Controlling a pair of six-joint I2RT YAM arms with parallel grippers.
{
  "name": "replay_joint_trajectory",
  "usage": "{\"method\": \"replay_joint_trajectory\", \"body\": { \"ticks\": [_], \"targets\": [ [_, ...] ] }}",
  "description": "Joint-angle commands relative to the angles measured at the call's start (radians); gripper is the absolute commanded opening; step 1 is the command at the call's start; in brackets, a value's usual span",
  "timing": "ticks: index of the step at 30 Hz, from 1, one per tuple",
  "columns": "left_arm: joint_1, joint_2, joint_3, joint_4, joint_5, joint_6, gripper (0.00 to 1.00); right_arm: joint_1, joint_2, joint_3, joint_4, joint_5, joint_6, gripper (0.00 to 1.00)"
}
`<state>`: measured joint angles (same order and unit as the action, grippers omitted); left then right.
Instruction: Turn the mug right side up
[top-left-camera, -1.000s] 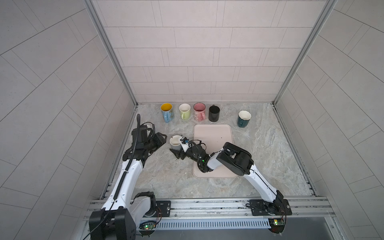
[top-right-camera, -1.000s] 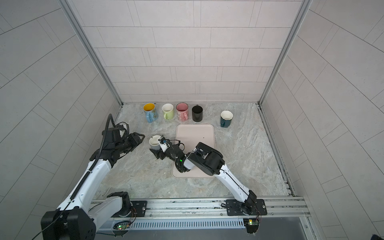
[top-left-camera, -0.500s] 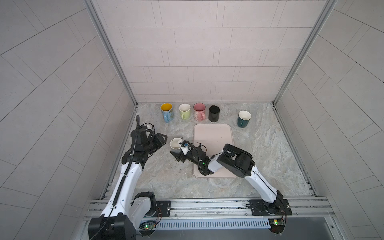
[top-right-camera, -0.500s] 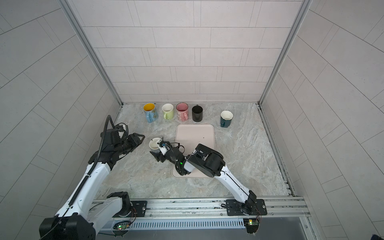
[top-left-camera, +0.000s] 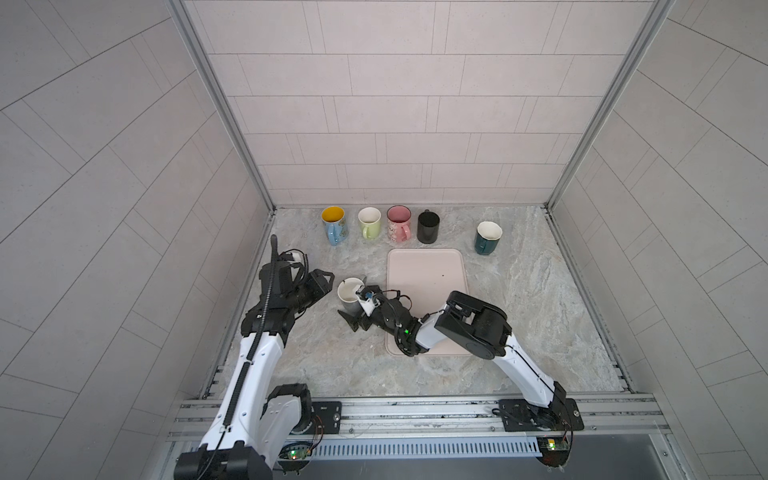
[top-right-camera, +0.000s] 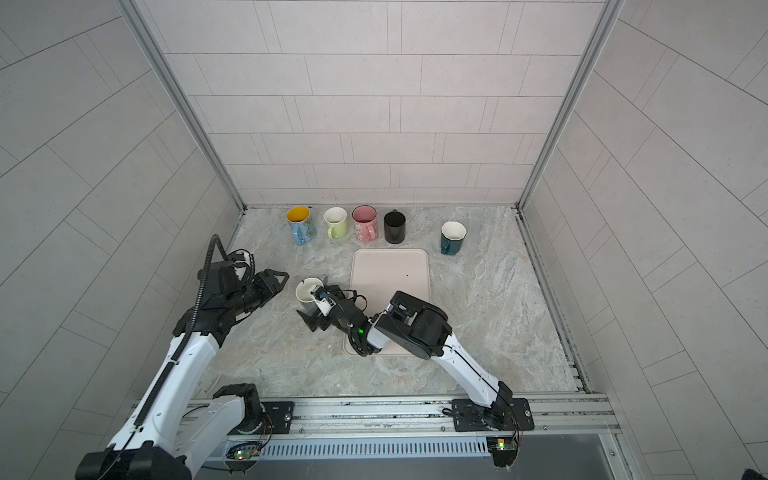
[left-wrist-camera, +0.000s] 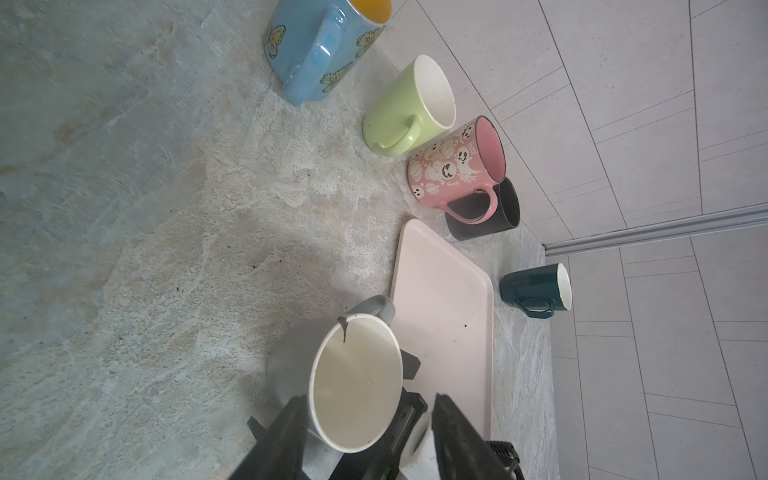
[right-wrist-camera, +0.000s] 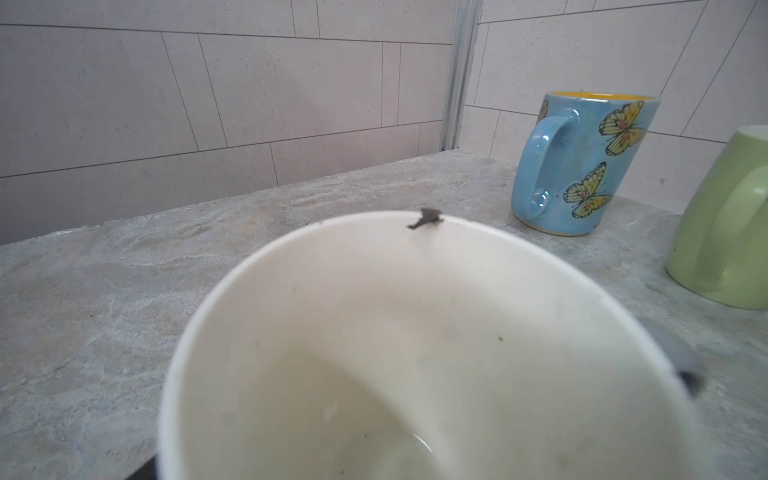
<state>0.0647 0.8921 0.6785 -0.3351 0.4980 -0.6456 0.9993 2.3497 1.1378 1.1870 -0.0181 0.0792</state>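
Right gripper (top-left-camera: 356, 306) jaws spread wider than a second ago, straddling grey mug (top-left-camera: 349, 291), which stands mouth-up just left of pink tray (top-left-camera: 428, 270): looks like release. Left gripper (top-left-camera: 323, 281) farther left of tray, half-parted, empty, likely tip guard

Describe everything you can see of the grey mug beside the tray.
The grey mug stands upright on the table, just left of the tray. It looks ceramic: grey outside, cream inside, empty apart from a few specks. It has a dark mark on its rim and a grey handle on the tray side. The right gripper straddles it; whether they touch is unclear.
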Motion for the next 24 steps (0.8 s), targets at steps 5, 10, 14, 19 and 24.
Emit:
{"method": "replay_joint_trajectory", "body": {
  "ticks": [5, 10, 14, 19, 24],
  "targets": [
    [-0.009, -0.040, -0.018, -0.017, 0.005, 0.021, 0.54, 0.022, -0.074, -0.099, -0.080, 0.056, -0.017, 0.99],
    [-0.011, -0.063, -0.022, -0.023, 0.002, 0.021, 0.54, 0.033, -0.126, -0.138, -0.111, 0.078, -0.013, 0.99],
    [-0.010, -0.079, -0.005, -0.034, -0.009, 0.026, 0.54, 0.038, -0.212, -0.206, -0.110, 0.094, -0.002, 0.99],
    [-0.011, -0.107, 0.029, -0.038, -0.057, 0.035, 0.55, 0.041, -0.399, -0.314, -0.160, 0.098, 0.022, 0.99],
    [-0.010, -0.162, 0.071, -0.062, -0.247, 0.099, 0.58, 0.047, -0.694, -0.397, -0.378, 0.089, 0.085, 0.99]
  ]
}}
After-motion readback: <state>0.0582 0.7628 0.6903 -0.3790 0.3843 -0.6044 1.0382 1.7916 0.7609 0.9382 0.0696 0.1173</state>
